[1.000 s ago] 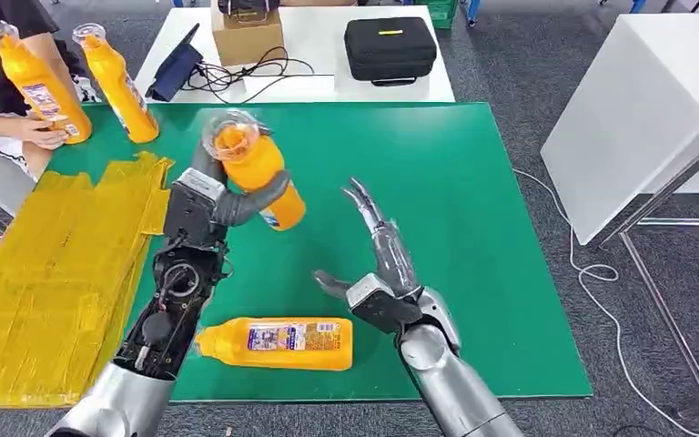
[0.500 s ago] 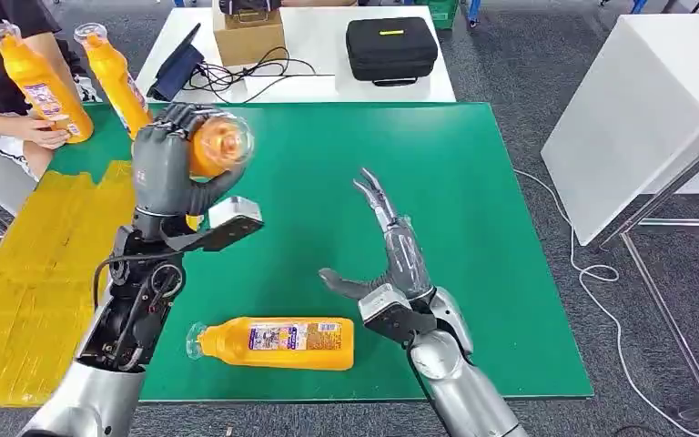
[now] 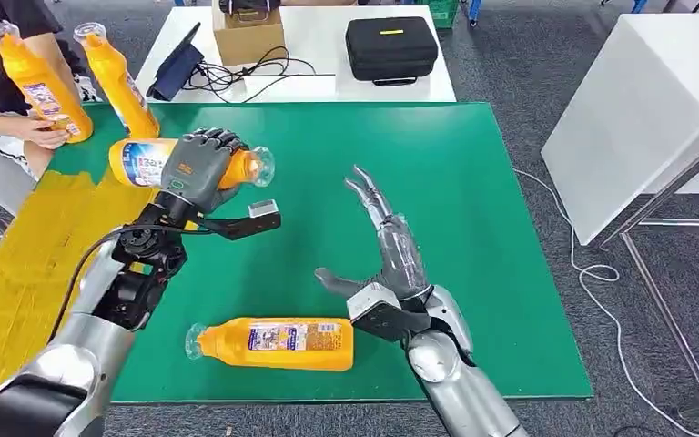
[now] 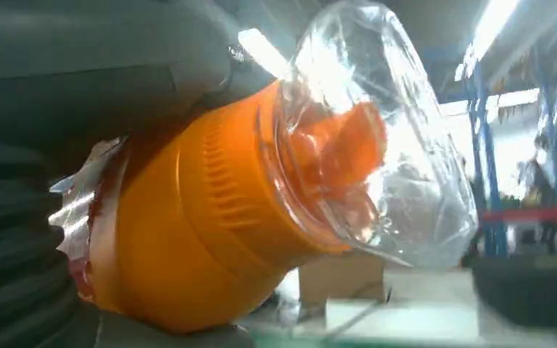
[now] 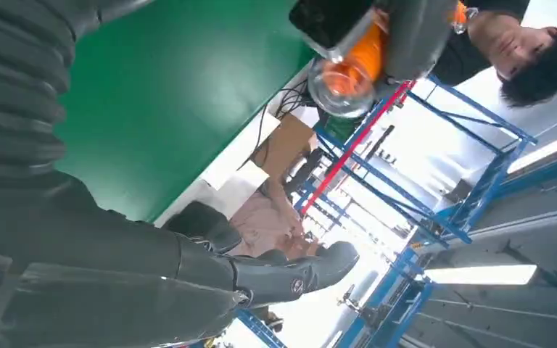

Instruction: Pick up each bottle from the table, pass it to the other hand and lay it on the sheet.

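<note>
Left hand point(image 3: 198, 171) is wrapped around an orange bottle point(image 3: 146, 162), held sideways above the green table point(image 3: 473, 182) in the upper left of the frame, label print too blurred to read. Right hand point(image 3: 384, 264) hangs at centre, fingers spread, holding nothing. A second bottle point(image 3: 278, 343) lies near the table's bottom edge. Yellow sheet point(image 3: 27, 273) covers the left edge, with wide bare green at right.

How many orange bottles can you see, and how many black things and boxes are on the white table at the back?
Orange bottles: 4 (one in the left hand at, one lying on the green table, two standing by a person)
Black case: 1
Cardboard box: 1
Dark tablet: 1
Total: 7
</note>
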Action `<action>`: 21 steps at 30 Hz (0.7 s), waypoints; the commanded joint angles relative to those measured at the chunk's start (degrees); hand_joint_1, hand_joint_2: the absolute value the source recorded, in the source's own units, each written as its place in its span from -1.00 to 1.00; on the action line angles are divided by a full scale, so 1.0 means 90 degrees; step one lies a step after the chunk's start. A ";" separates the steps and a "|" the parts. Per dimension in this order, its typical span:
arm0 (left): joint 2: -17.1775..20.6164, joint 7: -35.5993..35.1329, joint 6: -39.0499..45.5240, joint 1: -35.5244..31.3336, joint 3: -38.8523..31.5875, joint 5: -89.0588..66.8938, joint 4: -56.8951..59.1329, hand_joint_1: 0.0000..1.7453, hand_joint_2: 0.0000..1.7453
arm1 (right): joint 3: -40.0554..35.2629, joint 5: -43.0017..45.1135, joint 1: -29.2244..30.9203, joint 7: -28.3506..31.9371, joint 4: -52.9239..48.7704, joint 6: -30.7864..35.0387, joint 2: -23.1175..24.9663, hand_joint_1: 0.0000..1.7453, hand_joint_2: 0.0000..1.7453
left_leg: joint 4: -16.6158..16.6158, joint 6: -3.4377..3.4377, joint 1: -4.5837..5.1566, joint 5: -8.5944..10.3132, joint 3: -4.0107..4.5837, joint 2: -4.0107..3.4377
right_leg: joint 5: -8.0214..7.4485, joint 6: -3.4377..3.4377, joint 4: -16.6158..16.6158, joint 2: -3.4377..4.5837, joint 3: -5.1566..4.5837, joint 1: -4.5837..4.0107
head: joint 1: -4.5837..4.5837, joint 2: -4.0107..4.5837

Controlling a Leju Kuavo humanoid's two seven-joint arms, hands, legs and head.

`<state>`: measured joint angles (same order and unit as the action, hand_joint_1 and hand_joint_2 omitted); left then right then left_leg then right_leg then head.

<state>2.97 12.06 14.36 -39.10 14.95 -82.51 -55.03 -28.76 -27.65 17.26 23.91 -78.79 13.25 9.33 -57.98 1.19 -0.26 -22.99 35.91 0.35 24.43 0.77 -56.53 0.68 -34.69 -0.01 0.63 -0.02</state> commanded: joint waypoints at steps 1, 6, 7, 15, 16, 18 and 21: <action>0.0257 0.0080 -0.0169 -0.1043 -0.0288 0.0196 0.2571 1.00 1.00 | -0.0088 -0.0038 0.0101 -0.0119 0.0056 -0.0118 -0.0209 -1.00 1.00 | 0.0001 -0.0005 -0.0002 -0.0011 -0.0030 -0.0014 | 0.0007 0.0002 0.0002 0.0005 0.0028 -0.0002 | 0.0002 0.0000; 0.0305 -0.0280 -0.0651 -0.1249 -0.0364 0.0092 0.3097 1.00 1.00 | -0.0100 -0.0069 0.0116 -0.0182 0.0084 -0.0160 -0.0198 -1.00 1.00 | 0.0000 -0.0006 -0.0004 -0.0010 -0.0026 -0.0002 | 0.0010 0.0002 0.0004 -0.0011 0.0027 -0.0005 | 0.0000 0.0000; 0.0342 -0.0287 -0.0717 -0.1300 -0.0441 0.0137 0.3287 1.00 1.00 | -0.0104 -0.0091 0.0114 -0.0220 0.0099 -0.0170 -0.0199 -1.00 1.00 | 0.0000 -0.0005 -0.0003 -0.0007 -0.0019 -0.0002 | 0.0007 0.0002 0.0003 -0.0007 0.0018 -0.0003 | 0.0000 0.0000; 0.0695 -0.1248 -0.1317 -0.1451 -0.0472 -0.0350 0.4202 1.00 1.00 | -0.0222 -0.0398 0.0215 -0.0511 0.0301 -0.0304 -0.0180 -1.00 1.00 | 0.0003 -0.0005 -0.0001 -0.0008 -0.0019 -0.0013 | 0.0005 0.0001 0.0000 0.0008 0.0015 0.0000 | 0.0000 0.0000; 0.0695 -0.1248 -0.1317 -0.1451 -0.0472 -0.0350 0.4202 1.00 1.00 | -0.0222 -0.0398 0.0215 -0.0511 0.0301 -0.0304 -0.0180 -1.00 1.00 | 0.0003 -0.0008 -0.0003 -0.0016 -0.0035 -0.0021 | 0.0011 0.0001 0.0001 0.0011 0.0029 -0.0003 | 0.0000 0.0000; 0.0695 -0.1248 -0.1317 -0.1451 -0.0472 -0.0350 0.4202 1.00 1.00 | -0.0222 -0.0398 0.0215 -0.0511 0.0301 -0.0304 -0.0180 -1.00 1.00 | 0.0000 -0.0006 -0.0004 -0.0012 -0.0025 -0.0009 | 0.0011 0.0001 0.0000 -0.0001 0.0024 -0.0005 | 0.0000 0.0000; 0.0677 -0.1259 -0.1332 -0.1457 -0.0476 -0.0355 0.4193 1.00 1.00 | -0.0219 -0.0398 0.0212 -0.0511 0.0301 -0.0305 -0.0178 -1.00 1.00 | -0.0001 -0.0005 -0.0004 -0.0013 -0.0027 -0.0003 | 0.0011 0.0003 0.0001 -0.0002 0.0027 -0.0007 | 0.0000 0.0000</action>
<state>8.53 1.09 3.13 -48.08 11.47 -85.22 -25.38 -29.16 -31.23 16.78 19.74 -78.99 10.86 9.09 -57.98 1.18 -0.29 -22.99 35.97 0.42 24.44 0.76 -56.55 0.66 -34.74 -0.07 0.63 -0.02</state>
